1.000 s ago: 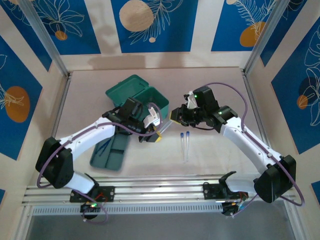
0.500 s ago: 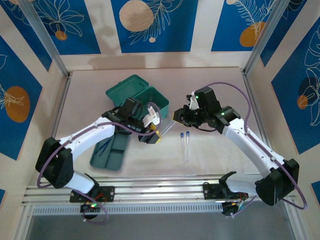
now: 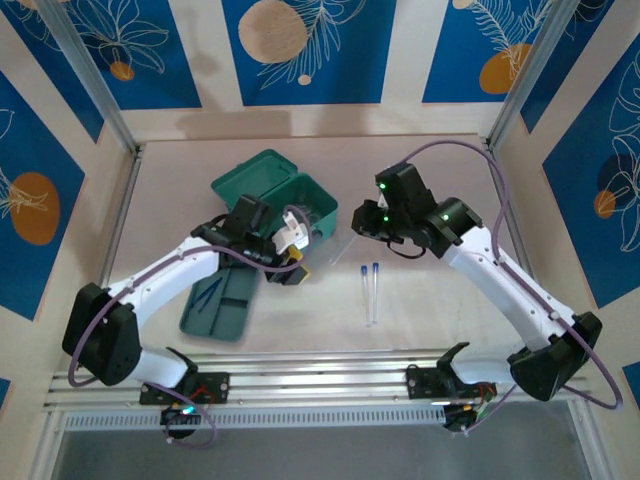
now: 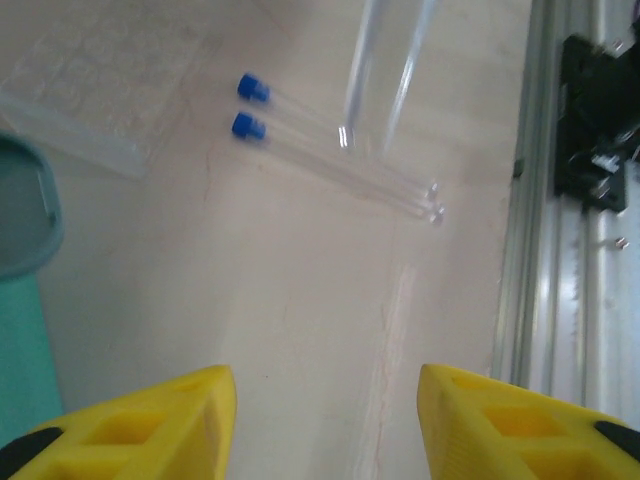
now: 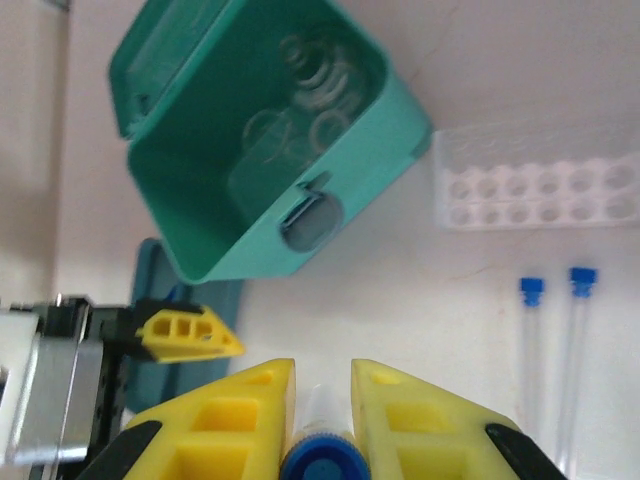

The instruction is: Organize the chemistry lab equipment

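Glassware (image 5: 312,80) sits packed in the open case (image 5: 200,225), two tubes (image 5: 575,350) wait beside it on the counter (image 3: 430,310), right fingers (image 5: 230,420) clamp a third tube (image 5: 320,465), left fingers (image 4: 150,420) stand apart.

Left pincer (image 4: 325,388) spread wide, right pincer (image 5: 322,375) clamping blue-capped tube (image 5: 322,460)

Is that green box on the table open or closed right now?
Open. The box has its lid swung back beside it, and the right wrist view looks straight into its hollow inside, where clear glassware sits.
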You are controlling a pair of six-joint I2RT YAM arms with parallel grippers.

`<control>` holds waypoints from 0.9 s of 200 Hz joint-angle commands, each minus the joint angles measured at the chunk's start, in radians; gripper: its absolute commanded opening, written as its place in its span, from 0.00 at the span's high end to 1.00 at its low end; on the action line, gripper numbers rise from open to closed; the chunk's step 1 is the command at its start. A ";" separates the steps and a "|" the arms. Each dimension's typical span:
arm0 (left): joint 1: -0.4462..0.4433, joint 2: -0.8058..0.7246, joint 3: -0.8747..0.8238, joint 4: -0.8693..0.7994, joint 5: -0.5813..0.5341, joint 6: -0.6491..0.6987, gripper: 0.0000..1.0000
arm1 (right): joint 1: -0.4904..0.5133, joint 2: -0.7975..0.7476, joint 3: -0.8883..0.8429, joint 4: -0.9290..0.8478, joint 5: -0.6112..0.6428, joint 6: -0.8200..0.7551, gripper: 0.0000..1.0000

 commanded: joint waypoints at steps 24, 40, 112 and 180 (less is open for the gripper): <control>0.010 -0.035 -0.153 0.032 -0.089 0.083 0.50 | 0.134 0.126 0.126 -0.080 0.407 -0.044 0.87; 0.012 -0.029 -0.191 0.072 -0.068 0.075 0.50 | 0.164 0.184 0.167 -0.084 0.508 -0.036 0.87; 0.021 -0.022 -0.190 0.125 -0.019 0.027 0.48 | 0.137 0.331 0.194 0.067 0.655 -0.077 0.87; 0.021 -0.035 -0.194 0.121 0.118 0.000 0.48 | 0.051 0.451 0.206 0.159 0.556 -0.065 0.87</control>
